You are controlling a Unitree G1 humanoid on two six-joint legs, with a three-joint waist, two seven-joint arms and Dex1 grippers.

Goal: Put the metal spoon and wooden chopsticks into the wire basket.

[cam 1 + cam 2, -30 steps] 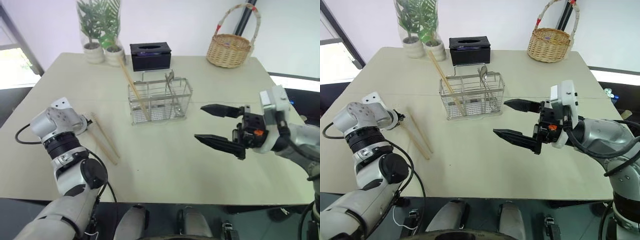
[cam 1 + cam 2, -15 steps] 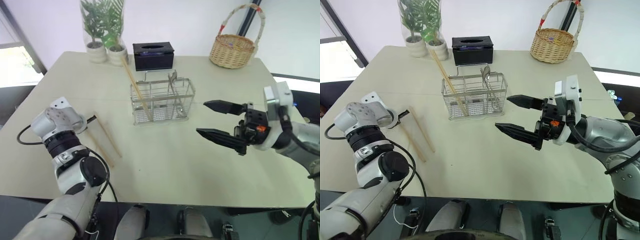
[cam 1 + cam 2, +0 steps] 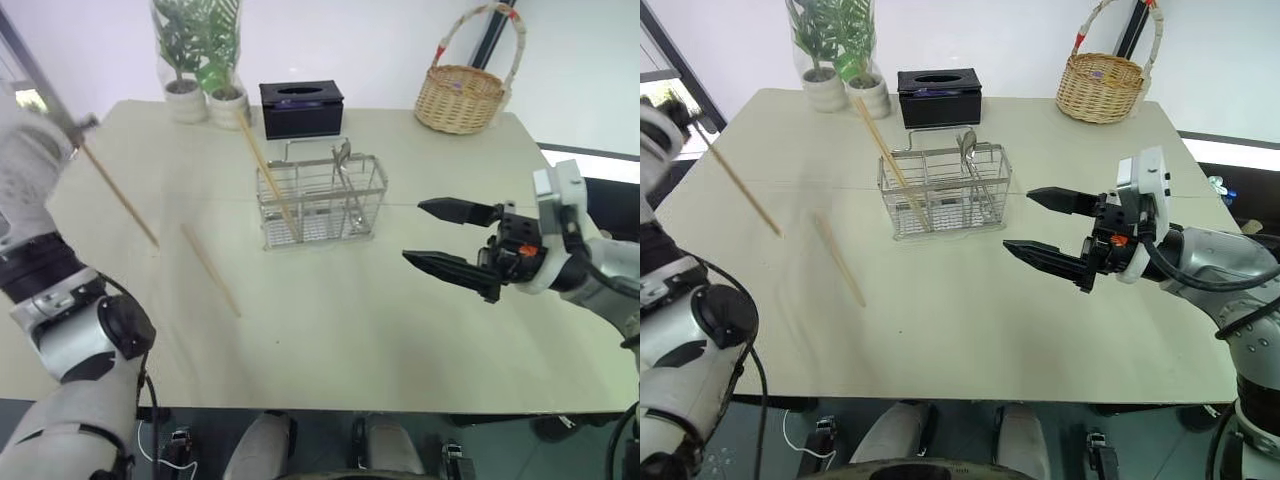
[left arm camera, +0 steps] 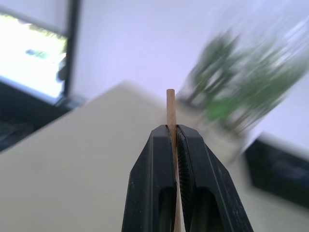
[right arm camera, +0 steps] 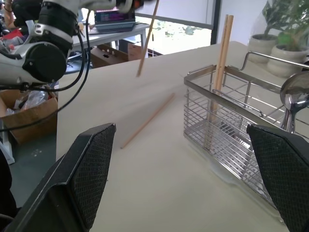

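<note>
My left gripper (image 4: 175,131) is shut on one of the wooden chopsticks (image 3: 120,195), held high over the table's left side; the stick slants down from the fingers. Another chopstick (image 3: 210,270) lies flat on the table left of the wire basket (image 3: 322,203). Two more chopsticks (image 5: 223,53) lean in the basket's left compartment. The metal spoon (image 5: 295,94) stands in a middle compartment, bowl up. My right gripper (image 3: 412,232) hangs open to the right of the basket, level and pointing left, with nothing between its fingers.
A black tissue box (image 3: 300,110) and two potted plants (image 3: 200,60) stand behind the wire basket. A woven wicker basket (image 3: 458,98) sits at the back right corner. A desk and a cardboard box (image 5: 29,111) lie beyond the table's left edge.
My left gripper closed on a chopstick at the table and lifted it high, turning upward. The other chopstick stayed on the table. My right gripper kept still.
</note>
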